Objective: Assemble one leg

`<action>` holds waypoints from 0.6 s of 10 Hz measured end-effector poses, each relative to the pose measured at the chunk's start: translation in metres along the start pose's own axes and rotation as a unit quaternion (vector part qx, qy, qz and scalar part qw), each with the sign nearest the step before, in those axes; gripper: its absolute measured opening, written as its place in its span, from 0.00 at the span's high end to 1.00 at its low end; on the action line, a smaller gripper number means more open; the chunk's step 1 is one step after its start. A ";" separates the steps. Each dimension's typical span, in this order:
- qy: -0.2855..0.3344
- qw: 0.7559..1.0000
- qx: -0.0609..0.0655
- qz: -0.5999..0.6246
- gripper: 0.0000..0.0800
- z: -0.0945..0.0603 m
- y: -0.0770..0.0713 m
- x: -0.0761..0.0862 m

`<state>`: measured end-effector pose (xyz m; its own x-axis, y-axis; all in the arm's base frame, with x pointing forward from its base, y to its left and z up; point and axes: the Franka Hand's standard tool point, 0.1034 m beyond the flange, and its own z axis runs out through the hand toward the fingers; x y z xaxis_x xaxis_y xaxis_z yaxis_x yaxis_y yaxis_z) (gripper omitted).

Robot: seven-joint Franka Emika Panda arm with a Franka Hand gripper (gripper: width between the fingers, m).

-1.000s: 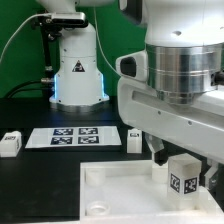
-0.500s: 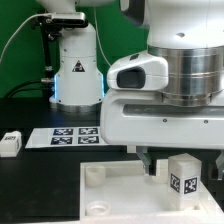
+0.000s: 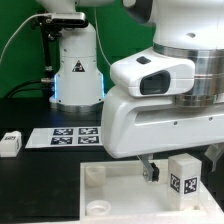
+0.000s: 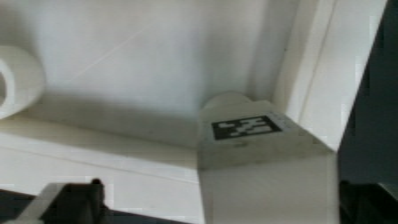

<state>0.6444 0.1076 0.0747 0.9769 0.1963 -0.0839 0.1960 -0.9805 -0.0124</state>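
Observation:
The leg (image 3: 183, 172), a small white block with a black-and-white tag on its front, stands upright on the large white panel (image 3: 115, 192) near the corner on the exterior view's right. My gripper (image 3: 182, 168) hangs over it, open, with one dark finger (image 3: 152, 171) on each side. In the wrist view the leg (image 4: 267, 160) stands between the fingers (image 4: 71, 202), close to one finger and with a wide gap to the other. My gripper (image 4: 217, 205) holds nothing.
A second small white block (image 3: 10, 143) lies on the black table at the exterior view's left. The marker board (image 3: 72, 136) lies behind the panel. The robot base (image 3: 78, 72) stands at the back. The panel has round sockets (image 3: 93, 173).
The gripper has turned in place, so the fingers now sit at a different angle around the leg. The leg has stayed in its place on the panel.

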 end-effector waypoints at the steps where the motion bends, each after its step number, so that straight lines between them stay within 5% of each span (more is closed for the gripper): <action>1: 0.000 1.000 0.000 0.000 0.20 0.000 0.000 0.000; 2: 0.000 1.000 0.001 0.000 0.40 0.000 0.000 0.000; 3: 0.000 1.000 0.001 0.000 0.40 0.000 -0.001 0.000; 4: 0.000 1.000 0.001 0.011 0.64 0.001 -0.001 0.000; 6: 0.003 0.999 0.001 0.048 0.64 0.001 -0.002 0.000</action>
<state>0.6443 0.1093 0.0740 0.9916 0.1020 -0.0794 0.1017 -0.9948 -0.0076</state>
